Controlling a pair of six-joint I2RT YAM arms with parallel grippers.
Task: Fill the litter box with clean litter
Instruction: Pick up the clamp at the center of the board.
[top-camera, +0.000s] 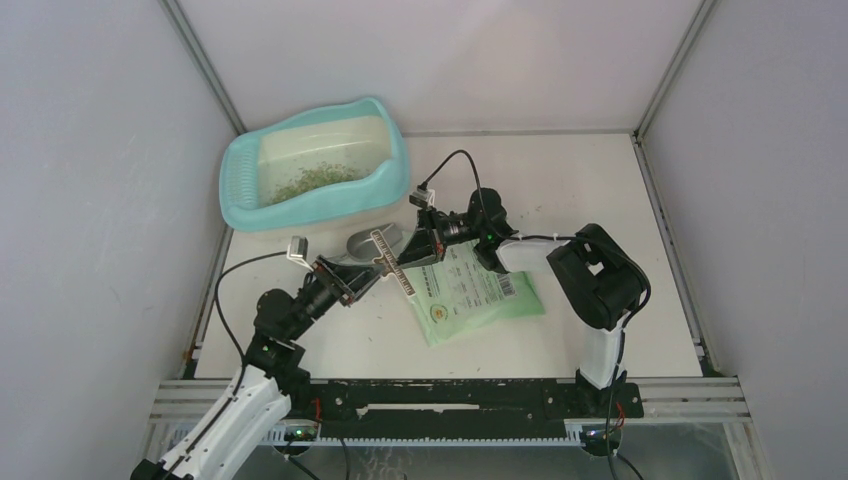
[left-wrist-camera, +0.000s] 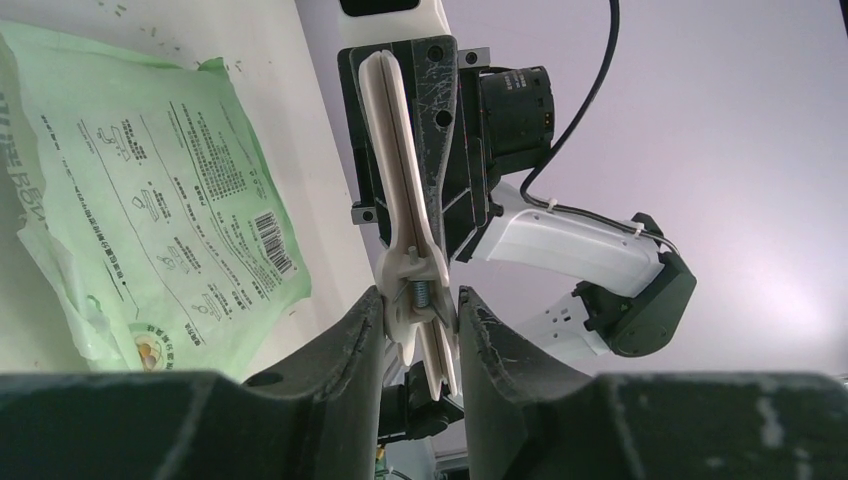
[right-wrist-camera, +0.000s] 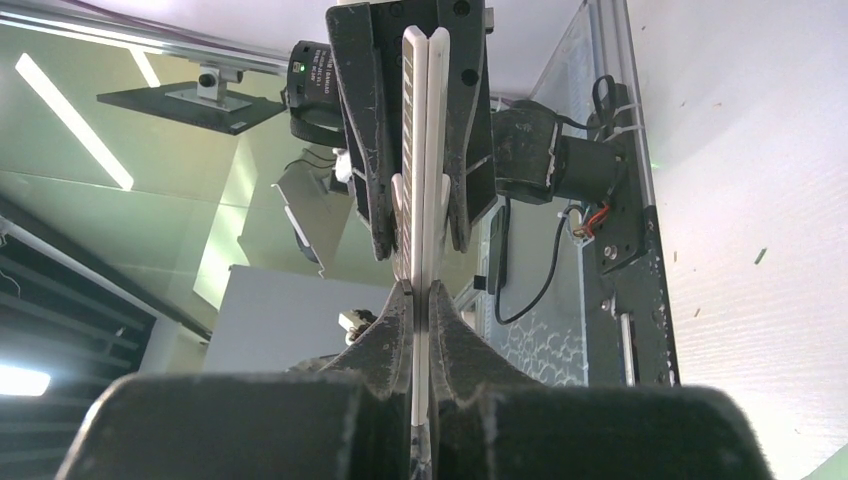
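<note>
Both arms pinch 1 white bag clip (top-camera: 392, 262) between them: left fingers (left-wrist-camera: 350, 340) part-open on its spring end, right fingers (right-wrist-camera: 385, 330) nearly shut on its blades. The litter box (top-camera: 300, 213), thinly strewn with litter (top-camera: 318, 178), lies beyond the left fingers, nearer that arm; the bag (top-camera: 470, 295) rests under the right fingers

White table (top-camera: 600, 200), and three things are resting on it. Just beyond the left gripper (top-camera: 372, 262) a grey metal scoop (top-camera: 365, 243) lies on the surface. Further out past that claw and off to its left, the litter box (top-camera: 240, 185) sits in the back corner. Under the right gripper (top-camera: 412, 252), spreading toward the near edge, the green printed bag (top-camera: 475, 295) lies flat. A few loose specks (right-wrist-camera: 760, 257) dot the tabletop beside that claw.
</note>
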